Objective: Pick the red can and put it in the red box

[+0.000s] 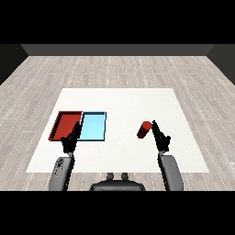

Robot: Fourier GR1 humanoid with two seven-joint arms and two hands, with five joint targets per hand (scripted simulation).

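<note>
Nearest the viewer, two grey forearms rise from the lower corners onto the white table (119,156). The left forearm (62,172) stands at the table's near left edge, and the right forearm (170,170) comes in at the near right.

A little farther in, the left hand (71,137) reaches forward with its fingers straight and relaxed, holding nothing. Its fingertips overlap the near right corner of the red tray (64,125) and the near left edge of the light blue tray (94,126).

On the other side, the right hand (160,137) points forward, its fingers extended rather than curled. It sits just beside the red can (144,130), on the can's right. Whether a fingertip touches the can cannot be told; the fingers do not wrap round it.

The red can stands upright on the bare table, right of centre, well apart from both trays and outside the red tray.

Farther back, the two trays lie side by side, touching along one edge, the red one on the left. Beyond the table's far edge stretches a pale wooden plank floor (119,69), ending at a dark wall.
</note>
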